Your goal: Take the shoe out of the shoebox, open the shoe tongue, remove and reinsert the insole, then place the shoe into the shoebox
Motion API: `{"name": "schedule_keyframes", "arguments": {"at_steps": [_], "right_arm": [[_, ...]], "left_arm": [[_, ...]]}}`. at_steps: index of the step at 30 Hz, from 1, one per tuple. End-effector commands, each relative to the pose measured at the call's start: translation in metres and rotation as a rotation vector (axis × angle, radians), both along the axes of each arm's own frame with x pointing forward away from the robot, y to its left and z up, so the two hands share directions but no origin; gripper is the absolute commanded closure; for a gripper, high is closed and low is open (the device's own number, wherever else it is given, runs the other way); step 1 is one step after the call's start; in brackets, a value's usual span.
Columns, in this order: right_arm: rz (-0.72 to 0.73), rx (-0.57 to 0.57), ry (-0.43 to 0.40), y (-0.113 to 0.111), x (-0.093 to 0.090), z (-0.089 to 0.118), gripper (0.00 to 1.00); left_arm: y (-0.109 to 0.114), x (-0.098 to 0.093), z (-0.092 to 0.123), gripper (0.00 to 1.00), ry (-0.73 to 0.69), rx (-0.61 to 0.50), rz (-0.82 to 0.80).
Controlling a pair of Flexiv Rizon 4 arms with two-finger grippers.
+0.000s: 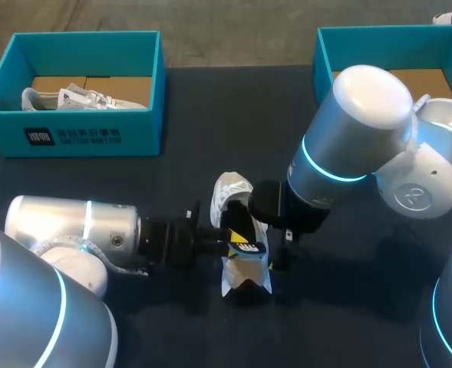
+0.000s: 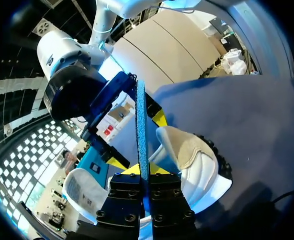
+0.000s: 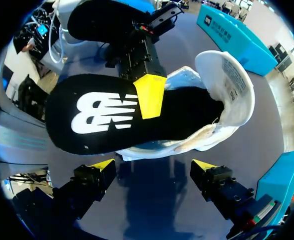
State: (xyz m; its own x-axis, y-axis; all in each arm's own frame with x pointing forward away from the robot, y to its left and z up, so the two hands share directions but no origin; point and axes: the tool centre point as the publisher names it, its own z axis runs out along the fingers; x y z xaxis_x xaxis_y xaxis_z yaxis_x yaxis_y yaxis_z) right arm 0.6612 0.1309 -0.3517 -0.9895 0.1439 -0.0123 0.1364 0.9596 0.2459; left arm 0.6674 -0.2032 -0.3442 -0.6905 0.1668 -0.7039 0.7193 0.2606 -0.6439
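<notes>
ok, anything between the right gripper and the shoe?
Nothing visible. The right gripper is open, with only bare table between its fingers and the shoe. The insole, pinched by the left gripper, lies over the shoe's opening, not across that gap.

Bright, even light from above falls on the dark table (image 1: 187, 100), leaving soft shadows beside the shoe (image 1: 232, 192) and under the right arm (image 1: 364, 130), whose pale shell carries a broad white sheen. In the right wrist view a darker shadow lies beneath the shoe.
</notes>
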Motion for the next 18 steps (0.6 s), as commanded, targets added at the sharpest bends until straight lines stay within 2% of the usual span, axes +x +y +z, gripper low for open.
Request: {"name": "schedule_keyframes", "arguments": {"at_steps": [1,9,10,12,14,18], "right_arm": [[-0.002,-0.001,-0.002,0.001,-0.001,-0.001,0.00],[-0.002,-0.001,-0.002,0.001,-0.001,-0.001,0.00],[-0.002,-0.001,-0.002,0.001,-0.001,-0.001,0.00],[-0.002,-0.001,-0.002,0.001,-0.001,-0.001,0.00],[-0.002,-0.001,-0.002,0.001,-0.001,-0.001,0.00],[-0.002,-0.001,-0.002,0.001,-0.001,-0.001,0.00]], "left_arm": [[-0.007,0.005,-0.002,1.00,0.005,0.016,0.010],[-0.006,0.002,0.000,1.00,0.040,-0.012,0.019],[-0.005,0.000,0.003,0.91,0.044,-0.020,0.019],[-0.004,-0.002,0.005,0.81,0.054,-0.034,0.021],[-0.004,-0.005,0.008,0.75,0.059,-0.045,0.023],[-0.003,-0.010,0.014,0.71,0.073,-0.070,0.023]]}}
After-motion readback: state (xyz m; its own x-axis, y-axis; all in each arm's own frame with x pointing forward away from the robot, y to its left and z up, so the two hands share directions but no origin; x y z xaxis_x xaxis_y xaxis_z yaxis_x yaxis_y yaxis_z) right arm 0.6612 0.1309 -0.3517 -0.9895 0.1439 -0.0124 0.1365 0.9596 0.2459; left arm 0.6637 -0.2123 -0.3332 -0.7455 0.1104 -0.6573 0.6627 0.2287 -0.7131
